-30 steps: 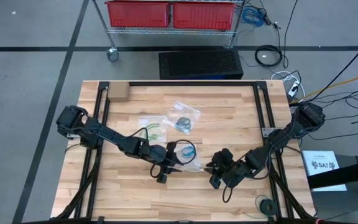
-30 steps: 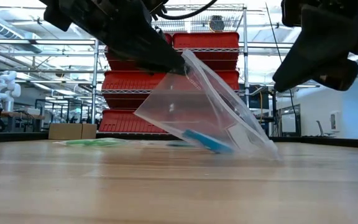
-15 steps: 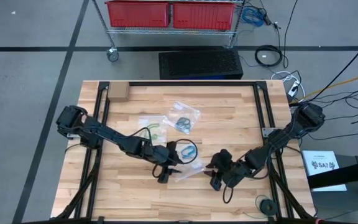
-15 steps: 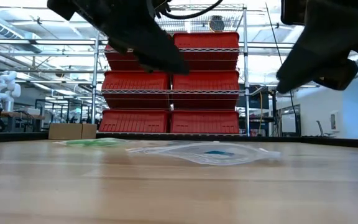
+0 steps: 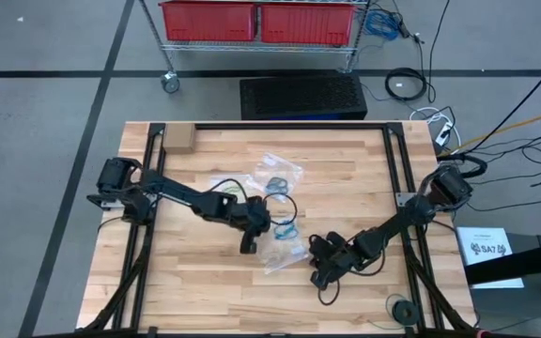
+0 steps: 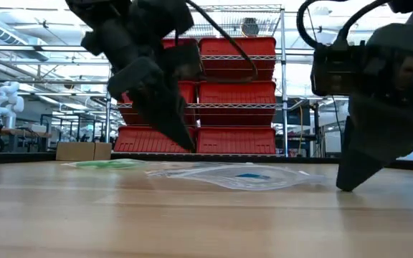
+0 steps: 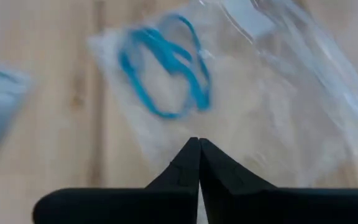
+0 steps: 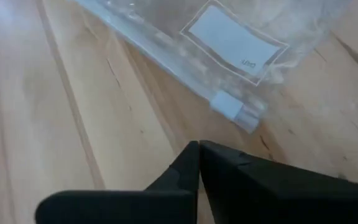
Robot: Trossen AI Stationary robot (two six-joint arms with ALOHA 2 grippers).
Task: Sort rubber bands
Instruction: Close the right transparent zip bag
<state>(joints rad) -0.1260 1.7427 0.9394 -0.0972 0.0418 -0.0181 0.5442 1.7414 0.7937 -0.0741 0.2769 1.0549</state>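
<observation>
- Blue rubber bands (image 7: 166, 71) are seen in the left wrist view inside a clear bag (image 7: 260, 118), just ahead of the left gripper (image 7: 199, 163), its jaws pressed together.
- The bag's zipper slider (image 8: 235, 110) is shown only in the right wrist view, ahead of the right gripper (image 8: 199, 167), jaws likewise pressed together.
- In the low view the bag is seen flat on the wooden tabletop (image 6: 192, 215), with red bins (image 6: 239, 93) on shelving behind.

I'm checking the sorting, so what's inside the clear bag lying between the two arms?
Blue rubber bands lie inside the clear bag, a few loops overlapping. The exact count is hard to tell. Nothing else shows through the plastic.
</observation>
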